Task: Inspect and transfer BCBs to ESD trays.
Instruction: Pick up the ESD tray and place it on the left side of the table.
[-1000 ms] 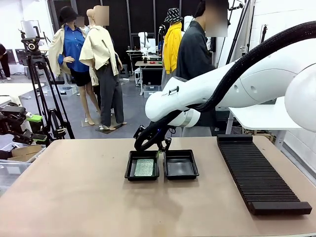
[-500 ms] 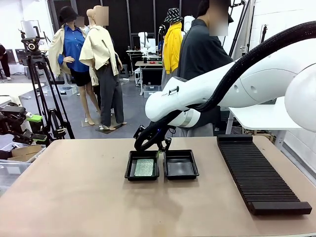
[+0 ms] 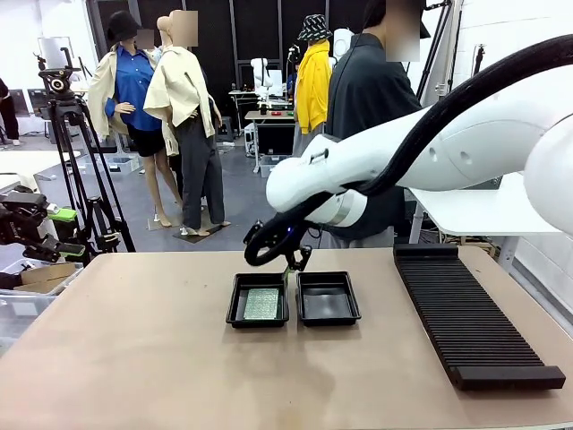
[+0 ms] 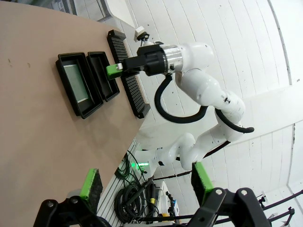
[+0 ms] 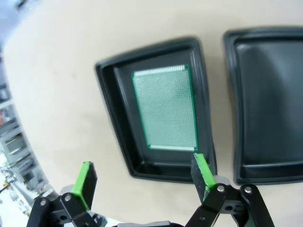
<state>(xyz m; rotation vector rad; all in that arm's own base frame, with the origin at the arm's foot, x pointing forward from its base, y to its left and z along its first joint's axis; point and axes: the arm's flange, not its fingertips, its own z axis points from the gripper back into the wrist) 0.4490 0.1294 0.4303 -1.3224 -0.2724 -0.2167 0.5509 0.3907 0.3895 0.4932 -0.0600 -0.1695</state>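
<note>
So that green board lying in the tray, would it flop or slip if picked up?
The green board looks thin yet lies flat, so probably stiff and light. Its surface looks finely dotted rather than glossy, so likely not slippery. Flat on the tray floor, its edges may be hard to catch.

A long black ribbed rack (image 3: 466, 322) is lying on the tan table (image 3: 134, 358)'s right side while a person (image 3: 367, 98) in a dark shirt is standing beyond the far edge.
</note>
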